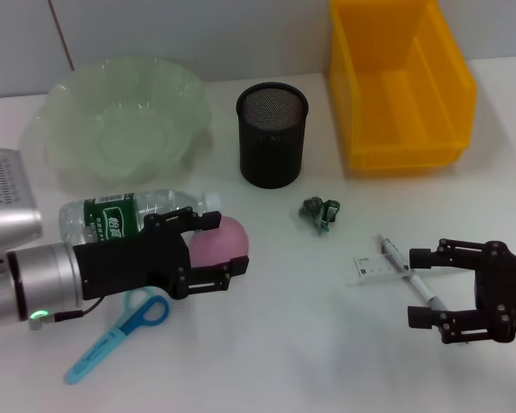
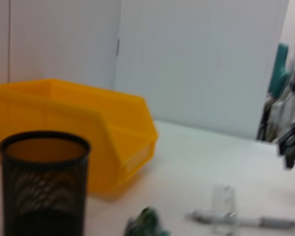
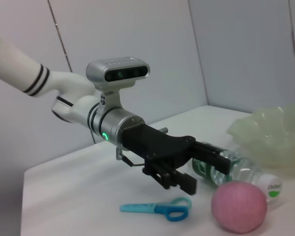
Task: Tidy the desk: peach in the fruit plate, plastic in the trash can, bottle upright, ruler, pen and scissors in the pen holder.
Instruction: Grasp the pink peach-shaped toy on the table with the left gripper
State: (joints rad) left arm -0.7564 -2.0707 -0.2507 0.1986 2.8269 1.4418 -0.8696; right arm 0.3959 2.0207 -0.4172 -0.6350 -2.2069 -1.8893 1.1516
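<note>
My left gripper (image 1: pixel 232 244) is open, and the pink peach (image 1: pixel 224 243) lies on the table just beyond and below its fingertips, not squeezed. The right wrist view shows the same gripper (image 3: pixel 201 171) open beside the peach (image 3: pixel 238 206). A clear bottle (image 1: pixel 125 216) lies on its side just behind. Blue scissors (image 1: pixel 120 331) lie in front of the left arm. My right gripper (image 1: pixel 417 286) is open over the pen (image 1: pixel 410 274), which lies across the small ruler (image 1: pixel 371 267). A crumpled green plastic scrap (image 1: pixel 320 212) lies mid-table. The black mesh pen holder (image 1: pixel 272 133) stands behind it.
The pale green fruit plate (image 1: pixel 125 120) is at the back left and the yellow bin (image 1: pixel 400 82) at the back right. The left wrist view shows the pen holder (image 2: pixel 44 182), bin (image 2: pixel 88 128), plastic (image 2: pixel 147 223) and pen (image 2: pixel 246 221).
</note>
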